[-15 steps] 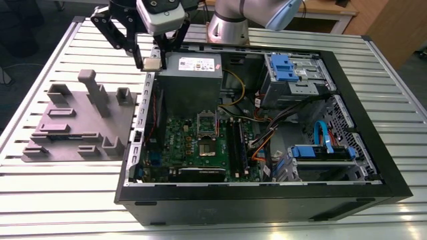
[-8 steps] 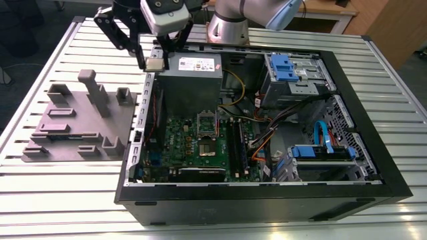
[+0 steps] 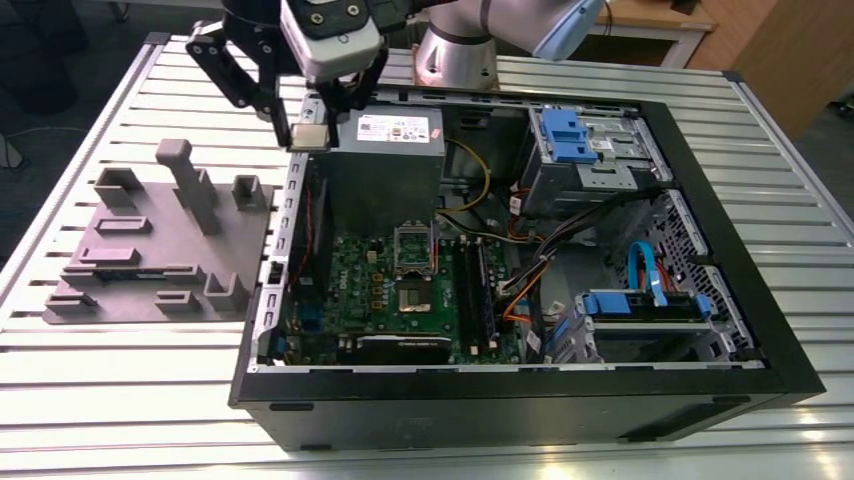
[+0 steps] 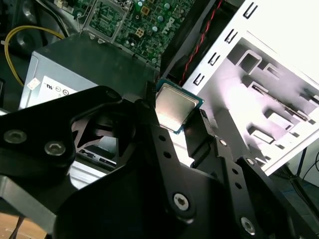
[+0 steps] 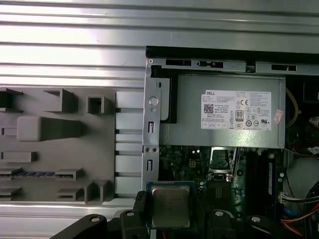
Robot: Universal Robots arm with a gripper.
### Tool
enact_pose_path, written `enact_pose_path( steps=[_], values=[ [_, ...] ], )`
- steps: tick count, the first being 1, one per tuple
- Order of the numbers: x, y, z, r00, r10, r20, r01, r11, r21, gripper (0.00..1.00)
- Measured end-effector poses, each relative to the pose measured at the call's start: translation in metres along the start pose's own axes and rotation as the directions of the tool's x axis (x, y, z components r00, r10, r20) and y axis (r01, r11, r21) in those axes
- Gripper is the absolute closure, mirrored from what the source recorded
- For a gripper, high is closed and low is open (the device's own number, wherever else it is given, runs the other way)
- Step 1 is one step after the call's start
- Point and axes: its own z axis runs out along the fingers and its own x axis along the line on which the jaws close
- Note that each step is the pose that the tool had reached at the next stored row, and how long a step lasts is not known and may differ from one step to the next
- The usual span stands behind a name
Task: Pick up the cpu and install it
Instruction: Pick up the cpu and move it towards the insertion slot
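The cpu [image 3: 308,137] [image 4: 174,107] [image 5: 170,206] is a small square chip with a shiny silver top. My gripper [image 3: 308,138] [image 4: 174,122] [image 5: 170,219] is shut on it by its edges, holding it in the air. In the exterior view it hangs above the far left corner of the open computer case [image 3: 694,180], by the power supply [image 3: 387,130]. The motherboard socket [image 3: 415,262] [image 5: 221,162] lies nearer, in the middle of the green board, with its silver frame raised.
A grey plastic fixture [image 3: 154,250] [image 5: 55,144] with blocky posts sits on the slatted table [image 3: 107,400] at the exterior view's left of the case. Inside the case are blue drive cages [image 3: 574,135], cables [image 3: 534,270] and memory slots [image 3: 477,280].
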Motion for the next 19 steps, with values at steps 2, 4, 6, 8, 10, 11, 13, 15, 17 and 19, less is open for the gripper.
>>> enact_pose_path(
  steps=[2,4,6,8,10,11,13,15,17,19],
  values=[
    [-0.0003,-0.0028,-0.0002,1.0000,0.000,-0.0001,0.000,1.0000,0.0001,0.53],
    [-0.0009,-0.0047,-0.0002,1.0000,0.000,-0.0001,0.000,1.0000,0.0001,0.53],
    [-0.0021,-0.0058,-0.0002,1.0000,0.000,-0.0001,0.000,1.0000,0.0001,0.53],
    [-0.0040,-0.0064,-0.0002,1.0000,0.000,-0.0001,0.000,1.0000,0.0000,0.53],
    [-0.0063,-0.0068,-0.0002,1.0000,0.000,-0.0001,0.000,1.0000,0.0001,0.53],
    [-0.0074,-0.0069,-0.0002,1.0000,0.000,-0.0001,0.000,1.0000,0.0001,0.53],
    [-0.0094,-0.0071,-0.0001,1.0000,0.000,-0.0001,0.000,1.0000,0.0001,0.53],
    [-0.0112,-0.0073,-0.0001,1.0000,0.000,0.0000,0.000,1.0000,0.0000,0.53],
    [-0.0128,-0.0074,-0.0001,1.0000,0.000,-0.0001,0.000,1.0000,0.0001,0.53],
    [-0.0142,-0.0075,0.0000,1.0000,0.000,-0.0001,0.000,1.0000,0.0001,0.53]
  ],
)
